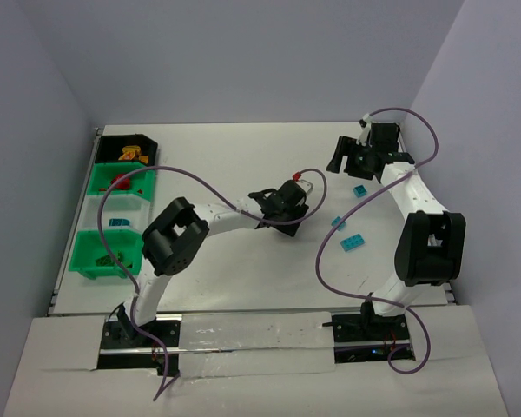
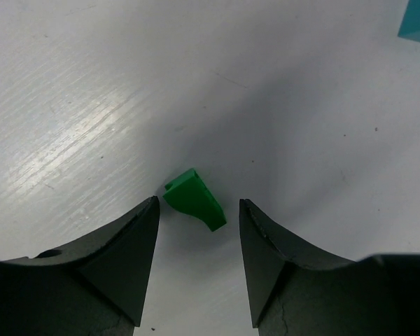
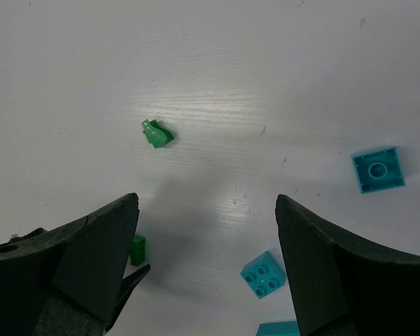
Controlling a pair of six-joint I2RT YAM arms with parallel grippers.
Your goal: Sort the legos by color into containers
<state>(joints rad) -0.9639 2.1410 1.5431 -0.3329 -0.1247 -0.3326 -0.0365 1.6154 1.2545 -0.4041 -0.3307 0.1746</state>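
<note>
Jaws stand apart on both arms, neither holding anything. At far left the bins point(image 1: 78, 265) line the edge of the table point(image 1: 243, 282), black at the back and green nearest. At mid-table the left gripper point(image 2: 199, 204) straddles a green brick point(image 2: 194, 201), which lies flat on the table just ahead of the fingertips, closer to the finger at left in the wrist view. Its long axis runs on a slant across the gap, so a squeeze would likely catch it corner-first and may turn it. Farther right, the right gripper point(image 3: 206, 203) hangs wide over the table, with another green piece point(image 3: 157, 133) ahead of it and teal bricks point(image 3: 378, 169) nearer the front of the table. The left arm is plainly nearer the bins.
</note>
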